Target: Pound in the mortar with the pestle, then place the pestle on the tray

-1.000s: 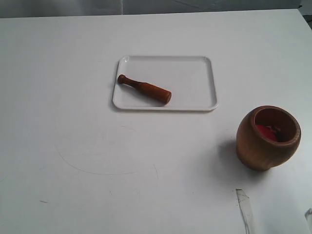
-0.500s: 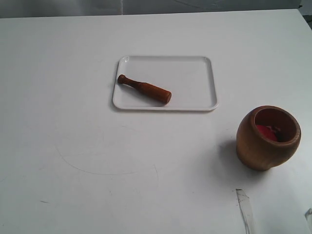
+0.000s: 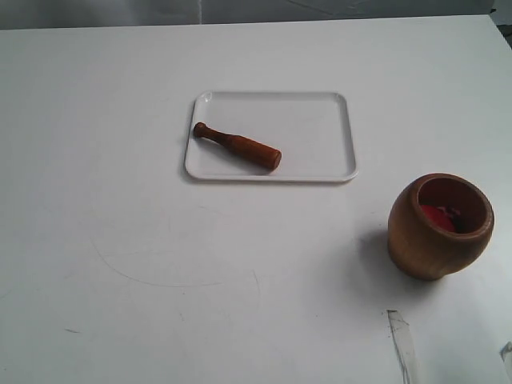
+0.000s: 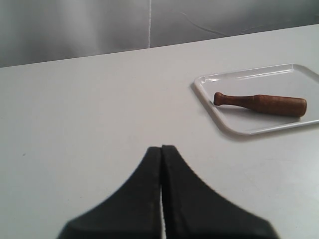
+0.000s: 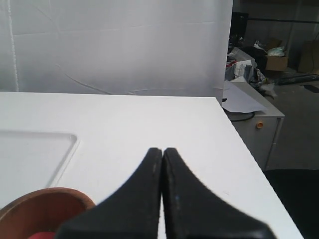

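The reddish-brown pestle (image 3: 237, 146) lies flat in the left half of the white tray (image 3: 320, 168), knobbed handle pointing left. The light-brown wooden mortar (image 3: 439, 226) stands upright on the table to the right and nearer, with something red inside. Neither gripper shows in the exterior view. In the left wrist view my left gripper (image 4: 162, 148) is shut and empty, well short of the tray (image 4: 234, 127) and the pestle (image 4: 261, 103). In the right wrist view my right gripper (image 5: 162, 150) is shut and empty, with the mortar's rim (image 5: 47, 199) close beside it and the tray (image 5: 65, 159) beyond.
A clear strip (image 3: 402, 344) lies on the table near the front edge, right of centre. The table's right edge (image 5: 249, 159) drops to a floor with a desk and boxes (image 5: 271, 62). A white wall backs the table.
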